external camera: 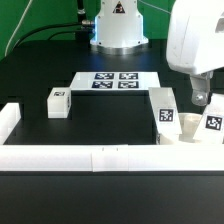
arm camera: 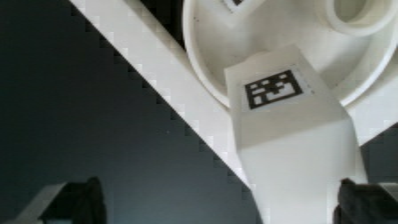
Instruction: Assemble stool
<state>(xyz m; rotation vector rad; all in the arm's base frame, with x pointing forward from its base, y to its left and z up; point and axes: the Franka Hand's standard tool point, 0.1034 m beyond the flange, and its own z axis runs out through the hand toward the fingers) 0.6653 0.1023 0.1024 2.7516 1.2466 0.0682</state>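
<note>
The end effector, fingers apart and empty, hovers over a leg sticking up at a slant from the seat. The step looks like leg pickup; next it should descend straddling the leg, then close.

Glaring whites, dark table, soft blur

Black table. White rail along near edge. Marker board flat, far middle. Lone block on exterior view's left. Tall block and end block on exterior view's right, near rail.
</note>
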